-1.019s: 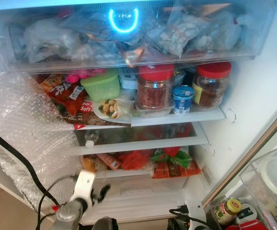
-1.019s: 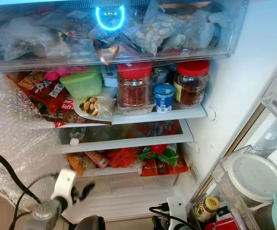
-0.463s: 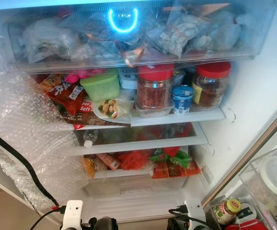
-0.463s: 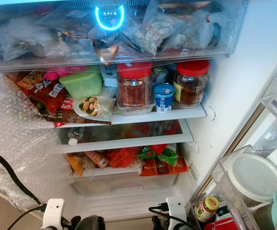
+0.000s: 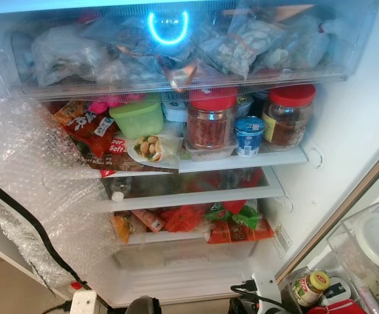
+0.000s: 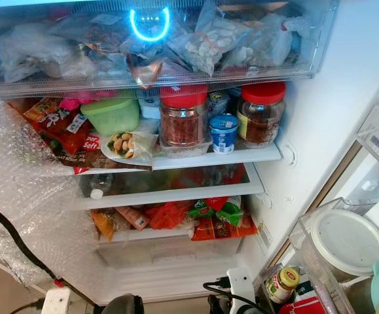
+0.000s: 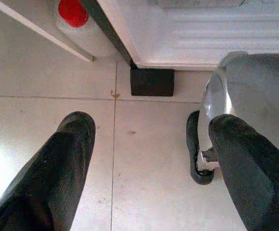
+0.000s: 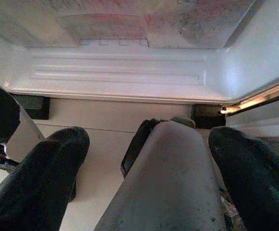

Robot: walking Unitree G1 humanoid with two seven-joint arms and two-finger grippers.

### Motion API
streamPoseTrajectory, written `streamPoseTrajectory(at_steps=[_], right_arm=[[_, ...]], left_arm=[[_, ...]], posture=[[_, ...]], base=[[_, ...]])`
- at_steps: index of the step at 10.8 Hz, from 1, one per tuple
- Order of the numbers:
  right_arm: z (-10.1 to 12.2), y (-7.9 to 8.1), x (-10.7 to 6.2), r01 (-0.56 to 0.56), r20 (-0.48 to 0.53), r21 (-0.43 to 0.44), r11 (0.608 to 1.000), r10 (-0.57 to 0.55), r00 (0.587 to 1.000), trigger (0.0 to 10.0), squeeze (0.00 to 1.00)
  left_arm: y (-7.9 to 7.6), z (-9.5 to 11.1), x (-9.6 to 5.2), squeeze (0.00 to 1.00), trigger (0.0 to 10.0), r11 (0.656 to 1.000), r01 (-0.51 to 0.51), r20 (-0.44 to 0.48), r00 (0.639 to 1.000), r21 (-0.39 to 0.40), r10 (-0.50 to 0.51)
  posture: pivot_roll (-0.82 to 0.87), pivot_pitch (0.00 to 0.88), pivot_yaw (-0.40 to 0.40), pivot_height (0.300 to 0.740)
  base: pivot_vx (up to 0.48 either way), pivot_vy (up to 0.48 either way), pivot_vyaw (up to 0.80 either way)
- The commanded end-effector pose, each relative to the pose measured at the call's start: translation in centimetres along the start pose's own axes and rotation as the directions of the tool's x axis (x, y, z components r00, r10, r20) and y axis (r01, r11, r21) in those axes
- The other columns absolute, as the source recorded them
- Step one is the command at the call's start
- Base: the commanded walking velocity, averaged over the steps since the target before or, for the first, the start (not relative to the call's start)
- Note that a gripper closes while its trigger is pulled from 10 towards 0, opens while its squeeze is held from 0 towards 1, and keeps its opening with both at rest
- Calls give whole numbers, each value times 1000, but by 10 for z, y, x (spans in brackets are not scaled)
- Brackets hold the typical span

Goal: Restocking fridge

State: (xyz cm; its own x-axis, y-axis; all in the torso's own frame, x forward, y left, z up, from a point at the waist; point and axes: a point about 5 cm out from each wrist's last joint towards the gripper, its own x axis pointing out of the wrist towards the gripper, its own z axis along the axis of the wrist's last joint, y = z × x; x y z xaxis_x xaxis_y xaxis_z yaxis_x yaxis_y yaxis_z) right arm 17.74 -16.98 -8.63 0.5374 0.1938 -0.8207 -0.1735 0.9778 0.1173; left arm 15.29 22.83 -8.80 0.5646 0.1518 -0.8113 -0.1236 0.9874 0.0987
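Both grippers, left [image 7: 144,163] and right [image 8: 149,168], hang spread wide and empty before the full fridge [image 5: 320,157]; next, fetching an item to shelve.

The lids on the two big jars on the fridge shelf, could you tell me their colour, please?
Both jar lids are red, clearest in the right eye view.

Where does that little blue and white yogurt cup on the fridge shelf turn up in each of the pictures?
Left eye view: small blue and white yogurt cup, right of centre, between two red-lidded jars.
Right eye view: same cup, nearer the middle.
Wrist views: not on the cup; they face the floor.
Shared landmark: glowing blue ring above.
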Motion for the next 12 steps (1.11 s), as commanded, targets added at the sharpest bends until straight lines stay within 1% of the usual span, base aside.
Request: streamPoseTrajectory(at_steps=[1, 4, 12], right_arm=[[-15, -2, -3, 15, -61, -22, 1000, -16, 998, 10000, 0], [-16, -1, -3, 1, -67, -2, 1000, -2, 998, 10000, 0], [-17, 0, -2, 5, -75, 13, 1000, -4, 997, 10000, 0]], left_arm=[[3, -10, -2, 0, 10000, 1000, -14, -36, 999, -9, 14], [2, -14, -3, 0, 10000, 1000, -5, -51, 999, 1, 5], [2, -17, -3, 0, 10000, 1000, 9, -73, 997, 25, -7]], posture=[[1, 0, 27, 640], [-1, 0, 26, 640], [-11, 0, 38, 640]], base=[[0, 244, 0], [0, 244, 688], [0, 242, 0]])
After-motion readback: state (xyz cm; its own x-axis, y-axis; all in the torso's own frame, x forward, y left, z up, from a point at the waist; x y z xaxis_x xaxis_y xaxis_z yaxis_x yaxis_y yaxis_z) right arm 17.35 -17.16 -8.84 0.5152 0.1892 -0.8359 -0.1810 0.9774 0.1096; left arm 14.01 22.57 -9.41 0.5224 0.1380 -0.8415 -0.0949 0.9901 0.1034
